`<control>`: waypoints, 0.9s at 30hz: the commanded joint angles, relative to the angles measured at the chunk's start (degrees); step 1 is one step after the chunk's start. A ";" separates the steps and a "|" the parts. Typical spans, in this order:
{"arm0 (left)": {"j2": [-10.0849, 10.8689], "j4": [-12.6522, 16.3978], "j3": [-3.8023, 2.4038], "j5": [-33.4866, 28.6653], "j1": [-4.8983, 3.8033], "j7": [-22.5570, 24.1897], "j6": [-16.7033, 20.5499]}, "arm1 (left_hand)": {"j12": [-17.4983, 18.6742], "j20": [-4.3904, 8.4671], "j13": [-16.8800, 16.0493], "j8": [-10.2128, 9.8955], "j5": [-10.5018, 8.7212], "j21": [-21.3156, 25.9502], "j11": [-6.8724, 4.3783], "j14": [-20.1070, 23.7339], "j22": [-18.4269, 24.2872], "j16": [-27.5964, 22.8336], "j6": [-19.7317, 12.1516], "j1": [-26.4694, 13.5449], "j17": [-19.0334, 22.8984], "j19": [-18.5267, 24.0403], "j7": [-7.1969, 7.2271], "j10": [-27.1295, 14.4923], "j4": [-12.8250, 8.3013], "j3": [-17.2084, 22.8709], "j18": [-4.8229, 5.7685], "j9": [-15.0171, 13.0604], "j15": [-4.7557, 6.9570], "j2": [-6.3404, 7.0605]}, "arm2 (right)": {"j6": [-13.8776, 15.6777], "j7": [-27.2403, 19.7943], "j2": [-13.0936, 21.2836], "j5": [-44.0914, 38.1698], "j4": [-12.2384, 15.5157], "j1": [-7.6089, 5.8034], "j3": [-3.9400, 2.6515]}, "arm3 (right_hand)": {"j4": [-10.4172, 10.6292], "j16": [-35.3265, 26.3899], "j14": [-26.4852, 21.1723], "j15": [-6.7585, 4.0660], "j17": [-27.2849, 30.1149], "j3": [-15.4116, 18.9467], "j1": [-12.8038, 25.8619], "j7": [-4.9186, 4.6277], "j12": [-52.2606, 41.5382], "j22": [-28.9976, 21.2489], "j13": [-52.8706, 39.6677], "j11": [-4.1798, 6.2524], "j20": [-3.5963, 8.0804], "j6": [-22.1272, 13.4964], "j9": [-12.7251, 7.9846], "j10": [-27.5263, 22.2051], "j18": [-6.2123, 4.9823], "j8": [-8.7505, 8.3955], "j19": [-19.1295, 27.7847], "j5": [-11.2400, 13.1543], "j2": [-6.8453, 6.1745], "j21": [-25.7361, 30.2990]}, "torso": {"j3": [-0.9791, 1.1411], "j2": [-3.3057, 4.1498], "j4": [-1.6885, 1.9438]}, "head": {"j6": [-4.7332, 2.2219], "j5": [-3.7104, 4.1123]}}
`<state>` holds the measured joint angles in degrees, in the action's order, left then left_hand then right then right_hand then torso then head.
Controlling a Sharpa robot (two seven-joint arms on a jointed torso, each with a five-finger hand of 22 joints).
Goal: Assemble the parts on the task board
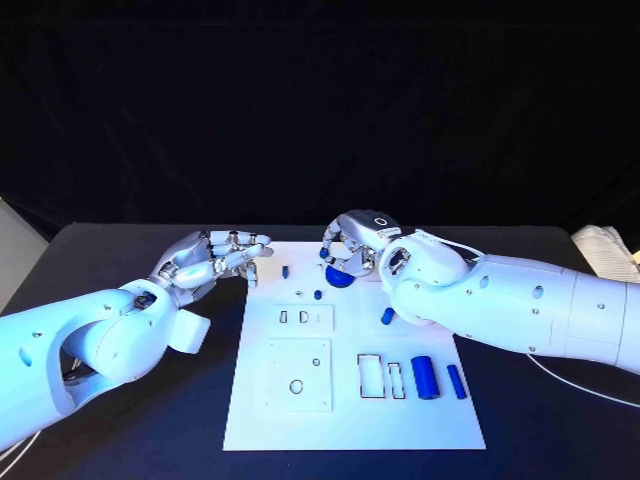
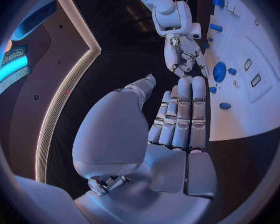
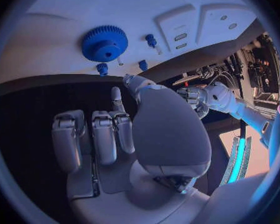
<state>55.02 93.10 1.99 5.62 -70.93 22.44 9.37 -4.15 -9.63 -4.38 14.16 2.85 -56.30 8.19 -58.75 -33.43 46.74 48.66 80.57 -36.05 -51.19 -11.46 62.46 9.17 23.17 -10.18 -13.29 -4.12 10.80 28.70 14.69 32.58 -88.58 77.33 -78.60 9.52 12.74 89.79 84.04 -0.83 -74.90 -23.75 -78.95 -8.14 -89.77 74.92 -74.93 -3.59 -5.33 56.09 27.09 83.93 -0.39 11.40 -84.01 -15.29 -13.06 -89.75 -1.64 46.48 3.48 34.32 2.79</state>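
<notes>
My right hand (image 3: 124, 134), fingers apart and empty, hovers just short of the round blue toothed plastic gear (image 3: 104, 43); I'd come down straight over it, slowly. Left hand (image 2: 177, 117) sits open too.

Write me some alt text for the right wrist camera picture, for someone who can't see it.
The right hand, fingers apart and holding nothing, hovers near a blue gear lying on the white task board. Small blue pegs stand beside the gear, and the left hand shows further off.
</notes>
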 commanded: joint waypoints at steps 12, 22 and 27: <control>-0.03 0.05 -0.04 -0.16 -0.08 0.20 -1.11 | 0.07 -0.01 0.05 -0.21 0.00 -0.38 -0.11 -0.13 -0.08 -0.33 -0.32 -0.26 0.11 0.53 -0.07 -0.24 0.07 0.32 -0.38 -0.08 0.05 -0.52 | -5.91 0.35 1.24 5.11 0.88 0.30 0.13 | 0.27 0.21 5.96 1.56 -15.10 3.64 3.28 -1.69 1.11 15.08 -13.60 -1.41 -1.12 -6.22 -1.49 4.68 0.39 -3.91 -5.99 0.74 -2.04 -0.25 | 0.07 -0.12 -0.25 | -0.09 -0.10; -0.03 0.05 -0.04 -0.16 -0.08 0.17 -1.11 | 0.07 -0.01 0.05 -0.21 0.00 -0.38 -0.11 -0.13 -0.08 -0.33 -0.32 -0.26 0.11 0.53 -0.07 -0.24 0.07 0.32 -0.38 -0.08 0.05 -0.52 | -8.79 0.62 1.56 8.75 -0.17 0.49 0.23 | 3.66 0.21 5.96 2.58 -15.10 16.14 -0.59 -2.72 1.59 15.08 -13.15 -2.46 -2.30 -9.56 -1.88 4.11 0.39 -6.25 -5.99 2.01 0.49 -0.25 | 0.02 -0.03 -0.05 | -0.02 0.06; -0.04 0.04 -0.04 -0.14 -0.08 0.02 -1.05 | 0.06 -0.02 0.04 -0.22 0.00 -0.41 -0.11 -0.15 -0.08 -0.35 -0.31 -0.29 0.14 0.55 -0.06 -0.22 0.06 0.34 -0.38 -0.11 0.05 -0.51 | -8.35 0.61 1.33 9.27 -0.51 0.58 0.24 | 3.76 0.21 5.96 2.51 -15.10 15.86 -1.30 -2.54 1.38 15.08 -13.37 -2.32 -2.28 -8.28 -1.54 4.34 0.39 -5.66 -5.99 1.12 1.57 -0.25 | 0.04 -0.01 -0.03 | 0.07 0.04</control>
<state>55.06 93.05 1.98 5.62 -70.93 22.32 9.32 -4.15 -9.63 -4.37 14.16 2.85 -56.52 8.19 -58.75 -33.42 46.74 48.66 80.35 -35.99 -51.19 -11.46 62.46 9.17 23.17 -10.17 -13.32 -4.12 10.57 21.85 15.18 33.97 -80.76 76.88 -78.05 9.76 16.53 89.79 84.03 1.44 -74.94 -7.75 -80.02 -10.53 -88.34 74.90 -74.93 -5.55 -7.40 47.41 25.48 84.03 -0.39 5.45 -84.01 -13.98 -11.70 -89.75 -1.60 46.46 3.42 34.33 2.83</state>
